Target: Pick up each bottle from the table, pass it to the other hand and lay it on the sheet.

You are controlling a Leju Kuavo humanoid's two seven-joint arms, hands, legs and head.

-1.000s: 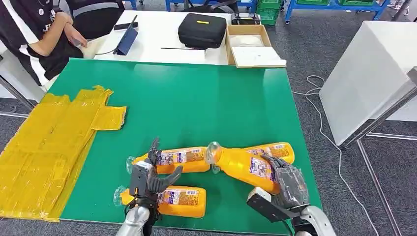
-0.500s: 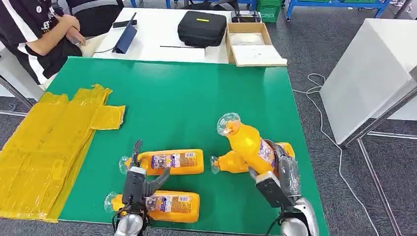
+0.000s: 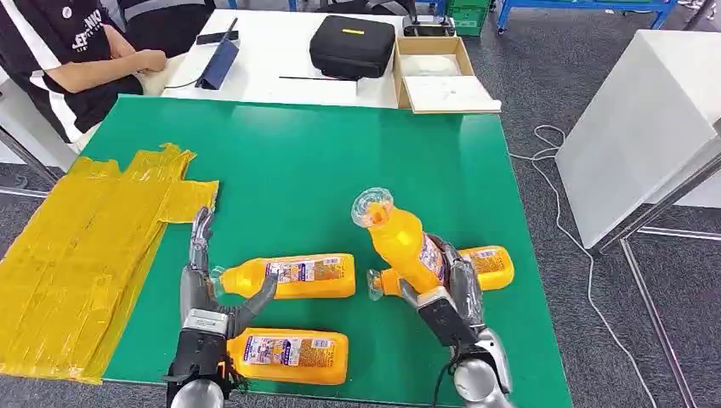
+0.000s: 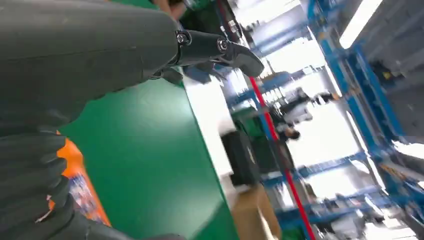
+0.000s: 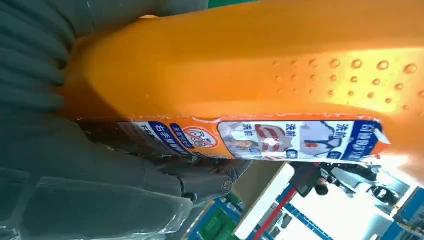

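My right hand grips an orange bottle and holds it tilted above the green table, clear cap pointing up and away. The right wrist view is close on that bottle's orange body and label. Three more orange bottles lie on the table: one at centre, one near the front edge, one behind my right hand. My left hand hovers open over the cap end of the centre bottle, fingers spread upward. The yellow sheet lies at the table's left.
A person sits at the far left corner by a white table with a black case, a tablet and a cardboard box. A white cabinet stands to the right, cables on the floor.
My right hand has lifted its bottle off the table and tipped it more upright, moving it leftward. My left hand rose and shifted left, fingers stretched out.
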